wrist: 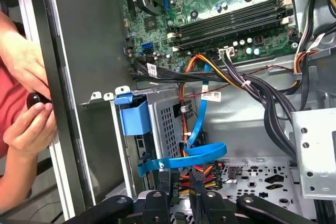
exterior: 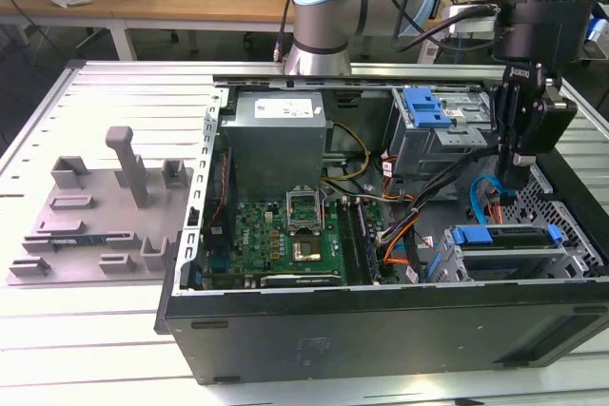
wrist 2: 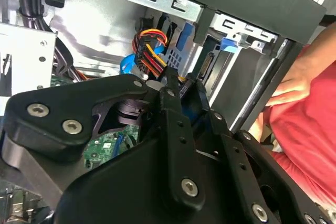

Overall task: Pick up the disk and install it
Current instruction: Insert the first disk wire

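The tool (exterior: 514, 176) hangs inside the open computer case (exterior: 381, 316), at about 3 o'clock of it in the exterior view. Its fingers (wrist: 164, 184) stand slightly parted and grasp nothing. In the first wrist view, red and yellow wires (wrist: 181, 181) show through the gap, with a looped blue cable (wrist: 205, 151) just beyond. The disk (exterior: 504, 235) lies in the grey drive cage (exterior: 571, 254) at 5 o'clock of the case, near the tool at its 6 o'clock, and they do not touch. The exterior view also takes in the table (exterior: 95, 358) and a grey fixture (exterior: 95, 206) at 9 o'clock. Both wrist views add a person's hand (wrist: 23, 124) (wrist 2: 294, 80) just outside the case wall.
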Motion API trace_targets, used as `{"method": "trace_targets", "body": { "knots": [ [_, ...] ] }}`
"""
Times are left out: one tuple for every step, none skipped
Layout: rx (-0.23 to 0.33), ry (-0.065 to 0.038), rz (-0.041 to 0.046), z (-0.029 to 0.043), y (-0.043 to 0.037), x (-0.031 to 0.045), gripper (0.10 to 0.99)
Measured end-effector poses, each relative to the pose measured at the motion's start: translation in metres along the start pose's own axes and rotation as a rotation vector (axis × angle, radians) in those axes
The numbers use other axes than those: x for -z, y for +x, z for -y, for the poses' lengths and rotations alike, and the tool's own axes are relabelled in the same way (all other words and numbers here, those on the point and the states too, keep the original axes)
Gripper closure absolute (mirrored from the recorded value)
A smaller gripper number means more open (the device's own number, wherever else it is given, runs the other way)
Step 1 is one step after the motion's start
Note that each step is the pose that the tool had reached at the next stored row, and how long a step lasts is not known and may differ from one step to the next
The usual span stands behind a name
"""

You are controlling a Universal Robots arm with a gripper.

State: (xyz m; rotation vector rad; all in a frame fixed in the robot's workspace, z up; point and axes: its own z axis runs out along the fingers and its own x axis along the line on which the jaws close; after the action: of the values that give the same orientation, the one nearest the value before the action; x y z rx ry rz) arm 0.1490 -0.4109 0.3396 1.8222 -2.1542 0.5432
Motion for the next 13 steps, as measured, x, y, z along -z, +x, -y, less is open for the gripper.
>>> {"method": "trace_targets", "body": {
  "knots": [
    [0.0,0.0,0.0002,-0.0001,-0.0004,-0.0002,0.796],
    [0.0,0.001,0.0,-0.0001,-0.0004,-0.0003,0.796],
    [0.0,0.001,0.0,-0.0001,-0.0005,-0.0003,0.796],
    [0.0,0.0,0.0002,-0.0001,-0.0006,-0.0003,0.796],
    [-0.002,0.0,-0.0001,-0.0002,-0.0006,-0.0003,0.796],
    [-0.015,-0.007,-0.0013,-0.0002,-0.0006,-0.0004,0.796],
    [-0.031,-0.014,-0.0028,-0.0002,-0.0007,-0.0004,0.796],
    [-0.054,-0.026,-0.0057,-0.0001,-0.0006,-0.0004,0.796],
    [-0.061,-0.029,-0.0065,-0.0002,-0.0008,-0.0003,0.796],
    [-0.061,-0.029,-0.0075,-0.0003,-0.0014,0.0001,0.796],
    [-0.059,-0.028,-0.0089,-0.0002,-0.0018,0.0001,0.796],
    [-0.051,-0.024,-0.0099,-0.0003,-0.0022,0.0004,0.796],
    [-0.041,-0.018,-0.0097,-0.0003,-0.0024,0.0005,0.796]
  ]
}}
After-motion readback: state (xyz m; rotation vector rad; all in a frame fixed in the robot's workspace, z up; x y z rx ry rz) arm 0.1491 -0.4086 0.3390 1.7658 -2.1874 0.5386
